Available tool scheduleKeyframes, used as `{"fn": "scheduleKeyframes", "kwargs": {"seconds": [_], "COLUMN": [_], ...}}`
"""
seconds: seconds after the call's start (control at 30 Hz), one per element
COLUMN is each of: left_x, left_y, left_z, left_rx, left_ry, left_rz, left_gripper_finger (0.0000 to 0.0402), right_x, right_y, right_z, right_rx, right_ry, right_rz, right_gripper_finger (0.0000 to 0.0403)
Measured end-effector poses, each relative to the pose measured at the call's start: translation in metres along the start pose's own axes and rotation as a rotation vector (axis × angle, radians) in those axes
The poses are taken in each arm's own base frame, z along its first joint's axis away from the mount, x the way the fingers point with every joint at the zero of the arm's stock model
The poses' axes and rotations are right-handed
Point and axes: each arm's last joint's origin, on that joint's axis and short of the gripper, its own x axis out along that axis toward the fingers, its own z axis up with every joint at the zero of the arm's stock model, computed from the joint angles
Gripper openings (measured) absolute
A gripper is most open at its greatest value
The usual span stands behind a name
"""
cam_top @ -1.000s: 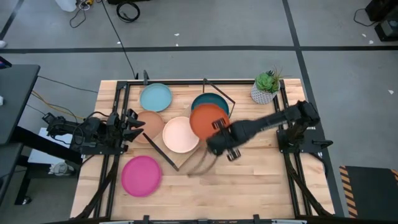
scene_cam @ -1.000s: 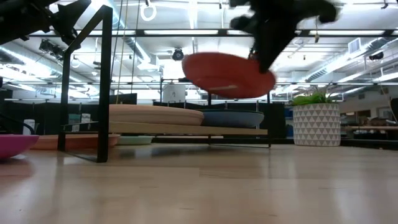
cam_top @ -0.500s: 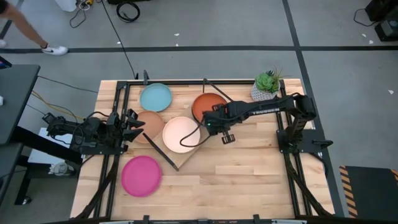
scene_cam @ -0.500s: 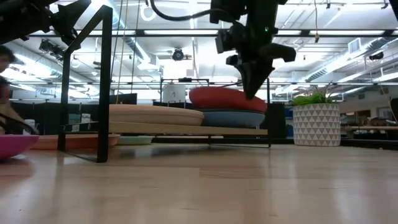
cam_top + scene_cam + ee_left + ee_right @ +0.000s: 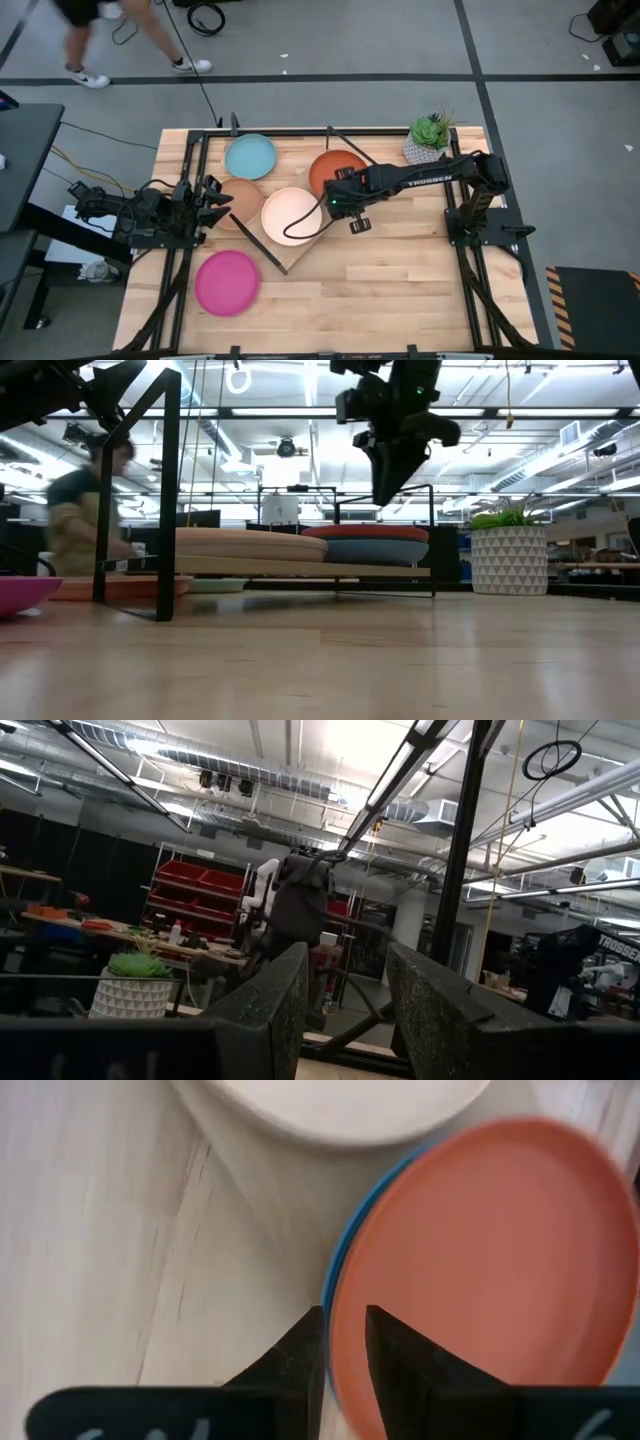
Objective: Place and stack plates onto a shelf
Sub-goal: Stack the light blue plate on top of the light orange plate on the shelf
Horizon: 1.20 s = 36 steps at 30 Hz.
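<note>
The orange plate [image 5: 335, 170] [image 5: 364, 531] [image 5: 490, 1270] lies flat on a blue plate [image 5: 376, 550] [image 5: 340, 1260] on the shelf [image 5: 297, 252] [image 5: 300, 570]. A cream plate [image 5: 290, 215] [image 5: 250, 544] sits on the shelf beside them. My right gripper [image 5: 337, 197] [image 5: 384, 494] [image 5: 346, 1342] hovers just above the orange plate's near rim, open by a narrow gap, touching nothing. On the table lie the tan plate [image 5: 238, 198], the light blue plate [image 5: 250, 157] and the pink plate [image 5: 227, 283] [image 5: 22, 595]. My left gripper [image 5: 212, 197] [image 5: 345, 1010] waits open at the table's left edge.
A potted plant [image 5: 428, 140] [image 5: 508, 558] stands at the far right, close to my right arm. Black wire frames [image 5: 165, 490] rise around the shelf. A person [image 5: 100, 25] [image 5: 85, 510] walks beyond the far edge. Bare wood [image 5: 400, 280] lies on the near right.
My right gripper carried the orange plate toward the far edge and down, set it on the blue plate on the shelf, then let go and rose a little off it. The plate went from tilted in the air to lying flat on the stack.
</note>
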Motion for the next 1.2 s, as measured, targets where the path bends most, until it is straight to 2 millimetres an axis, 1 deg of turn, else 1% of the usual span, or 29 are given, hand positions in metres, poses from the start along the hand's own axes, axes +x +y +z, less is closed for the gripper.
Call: {"fn": "scheduleKeyframes", "kwargs": {"seconds": [0.17,0.3,0.4,0.47,0.6,0.7,0.83,1.0,1.1,1.2], "left_x": [0.000,0.000,0.000,0.000,0.000,0.000,0.000,0.000,0.000,0.000], "left_y": [0.000,0.000,0.000,0.000,0.000,0.000,0.000,0.000,0.000,0.000], "left_z": [0.000,0.000,0.000,0.000,0.000,0.000,0.000,0.000,0.000,0.000], "left_rx": [0.000,0.000,0.001,0.001,0.001,0.001,0.001,0.001,0.001,0.001], "left_ry": [0.000,0.000,0.000,0.000,0.000,0.000,0.000,0.000,0.000,0.000], "left_rz": [0.000,0.000,0.000,0.000,0.000,0.000,0.000,0.000,0.000,0.000], "left_gripper_finger": [0.0146,0.0146,0.0146,0.0146,0.0146,0.0146,0.0146,0.0146,0.0146,0.0146], "right_x": [0.000,0.000,-0.001,-0.005,-0.022,-0.027,-0.023,-0.011,-0.009,-0.008], "right_y": [-0.001,0.000,0.003,0.006,0.014,0.024,0.043,0.070,0.088,0.104], "right_z": [0.003,0.003,0.004,0.004,0.005,0.002,-0.012,-0.039,-0.057,-0.075], "right_rx": [0.008,0.080,0.137,0.153,0.190,0.213,0.235,0.273,0.276,0.258], "right_ry": [-0.031,-0.024,-0.020,-0.027,-0.085,-0.140,-0.181,-0.236,-0.305,-0.416], "right_rz": [-0.009,-0.006,-0.039,-0.061,-0.077,-0.077,-0.063,-0.045,-0.062,-0.110], "right_gripper_finger": [0.0081,0.0082,0.0079,0.0076,0.0071,0.0071,0.0071,0.0071,0.0071,0.0071]}}
